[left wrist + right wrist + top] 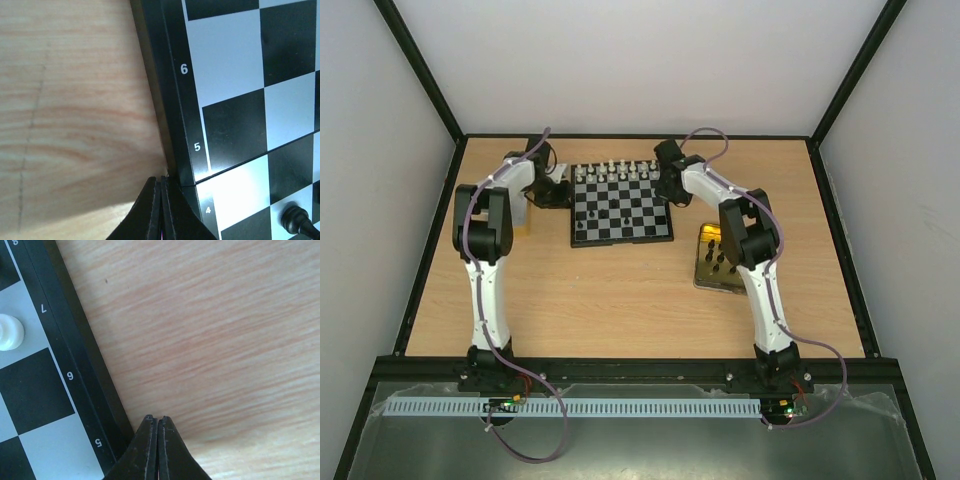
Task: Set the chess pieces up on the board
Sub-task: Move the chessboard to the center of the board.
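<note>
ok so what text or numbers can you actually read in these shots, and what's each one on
"6": white digit on the black rim of the board, left wrist view.
"5": same rim, next along.
"4": same rim, next along.
"7": board rim, right wrist view.
"6": same rim.
"5": same rim.
"8": same rim, cut off by the frame edge, barely readable.
Top view: nothing legible, too small.

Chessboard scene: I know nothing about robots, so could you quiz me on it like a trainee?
1. True or false: the left claw and right claw are both shut.
2. The pieces seen on the gold tray are: A white, B black, C red.
3. Fill in: the white pieces line the board's ___ edge (near or far).
Key: 1 true; 2 B; 3 far.
</note>
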`<move>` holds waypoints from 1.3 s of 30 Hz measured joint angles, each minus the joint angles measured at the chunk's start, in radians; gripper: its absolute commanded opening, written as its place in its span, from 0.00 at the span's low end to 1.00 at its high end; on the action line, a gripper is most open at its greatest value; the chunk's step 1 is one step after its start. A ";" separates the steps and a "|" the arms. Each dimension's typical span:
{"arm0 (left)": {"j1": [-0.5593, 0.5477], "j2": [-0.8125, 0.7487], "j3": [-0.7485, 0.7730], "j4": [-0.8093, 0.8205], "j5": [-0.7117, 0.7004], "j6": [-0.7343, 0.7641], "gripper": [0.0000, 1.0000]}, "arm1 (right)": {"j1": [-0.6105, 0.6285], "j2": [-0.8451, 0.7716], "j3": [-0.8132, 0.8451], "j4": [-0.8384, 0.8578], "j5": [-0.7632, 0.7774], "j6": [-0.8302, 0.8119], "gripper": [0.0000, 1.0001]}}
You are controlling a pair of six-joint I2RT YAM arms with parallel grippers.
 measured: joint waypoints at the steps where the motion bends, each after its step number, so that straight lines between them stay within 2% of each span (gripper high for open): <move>1: -0.002 -0.009 -0.013 -0.004 -0.003 0.002 0.02 | 0.002 -0.002 -0.003 0.000 0.000 0.000 0.02; 13: -0.029 -0.117 -0.169 -0.026 -0.044 0.018 0.02 | 0.057 -0.148 -0.226 0.002 0.026 0.003 0.02; 21: -0.059 -0.197 -0.243 -0.045 -0.092 0.022 0.02 | 0.098 -0.226 -0.314 0.003 0.055 0.013 0.02; 29: -0.197 -0.305 -0.330 -0.005 0.077 0.047 0.02 | 0.239 -0.308 -0.439 0.120 -0.115 0.046 0.02; 39: -0.173 -0.329 -0.372 -0.002 0.091 0.058 0.02 | 0.249 -0.386 -0.577 0.185 -0.148 0.072 0.02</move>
